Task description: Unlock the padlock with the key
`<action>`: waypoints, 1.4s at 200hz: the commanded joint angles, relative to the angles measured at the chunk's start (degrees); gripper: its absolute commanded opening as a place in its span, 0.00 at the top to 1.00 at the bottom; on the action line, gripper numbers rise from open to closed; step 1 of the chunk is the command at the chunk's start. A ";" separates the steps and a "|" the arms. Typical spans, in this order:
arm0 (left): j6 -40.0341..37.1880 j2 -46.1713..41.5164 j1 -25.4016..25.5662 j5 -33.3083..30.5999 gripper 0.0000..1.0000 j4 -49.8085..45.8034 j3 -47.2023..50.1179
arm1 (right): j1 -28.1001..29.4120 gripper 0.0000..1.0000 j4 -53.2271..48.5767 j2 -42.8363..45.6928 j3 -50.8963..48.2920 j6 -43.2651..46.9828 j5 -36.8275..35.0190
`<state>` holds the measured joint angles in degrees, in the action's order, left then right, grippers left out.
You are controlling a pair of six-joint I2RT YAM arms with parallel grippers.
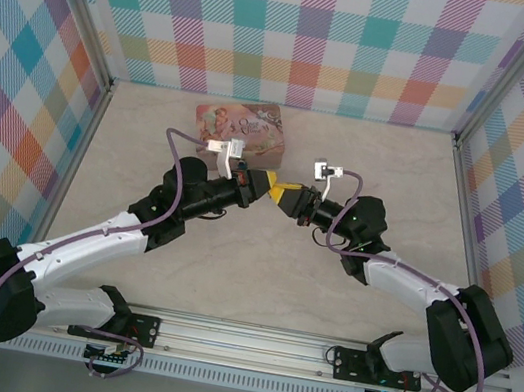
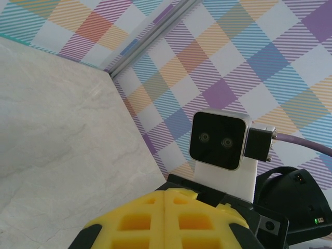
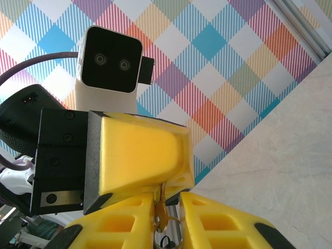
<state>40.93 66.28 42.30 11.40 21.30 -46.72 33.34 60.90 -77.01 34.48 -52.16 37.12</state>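
Spotted a thin brassy metal sliver [image 3: 162, 210] upright in the slit between the right gripper's [image 3: 167, 220] yellow fingers [image 3: 119, 225], with its top end at the tip of the left gripper [image 3: 176, 161]. Could not tell whether key or part of the padlock: too small. Saw the right jaws narrowly parted around that sliver, with the sliver against one finger. Could not tell whether actually pinched. Saw the left jaws pressed together, seam closed in the left wrist view. Could not tell whether anything was clamped in them. Found both grippers tip to tip just on the near side of the pink tin [image 1: 239, 126], off its right corner, over the bench [image 1: 256, 286] and apart from the tin. Noted the tin lying flat, picture side up, close to the back plaid wall [image 1: 301, 30]. Noted the left arm [image 1: 102, 239] and right arm [image 1: 410, 278] angled inward toward the tin, with a purple cable [image 1: 176, 176] looped beside the left one.
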 commanded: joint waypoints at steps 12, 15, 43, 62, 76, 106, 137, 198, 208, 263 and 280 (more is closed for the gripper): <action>0.22 0.03 0.34 -0.75 1.00 2.78 0.67 | 0.26 0.79 2.95 -0.43 -0.88 -1.16 0.63; 0.24 0.05 0.40 -0.78 1.00 2.78 0.71 | 0.34 0.79 2.89 -0.41 -0.90 -1.18 0.65; 0.31 0.06 0.38 -0.76 1.00 2.86 0.78 | 0.40 0.80 2.66 -0.57 -0.80 -1.28 0.84; 0.40 0.01 0.41 -0.86 1.00 2.86 0.90 | 0.50 0.80 2.47 -0.90 -0.47 -1.28 1.10; 0.43 0.05 0.40 -0.93 1.00 2.87 0.86 | 0.67 0.80 2.33 -1.21 -0.25 -1.22 1.28; 0.64 0.03 0.38 -1.03 1.00 3.13 1.05 | 0.94 0.78 2.49 -1.87 -0.28 -1.39 1.15; 0.94 0.13 0.41 -1.14 1.00 3.29 1.25 | 1.10 0.78 2.69 -2.14 -0.20 -1.50 1.07; 1.27 0.25 0.41 -1.28 1.00 3.49 1.46 | 1.37 0.75 2.38 -2.70 -0.11 -1.34 0.84; 1.39 0.25 0.39 -1.21 1.00 3.64 1.54 | 1.37 0.75 2.44 -2.79 0.04 -1.35 0.82; 1.66 0.07 0.41 -1.74 1.00 3.83 1.92 | 1.54 0.87 2.55 -2.88 -0.06 -1.33 0.64; 1.74 -0.10 0.33 -2.15 1.00 3.84 2.07 | 1.54 0.92 2.39 -2.71 -0.31 -1.23 0.55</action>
<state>42.39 66.37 42.30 9.78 21.56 -45.45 34.54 61.65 -79.11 34.28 -53.60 37.19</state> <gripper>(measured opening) 0.050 0.103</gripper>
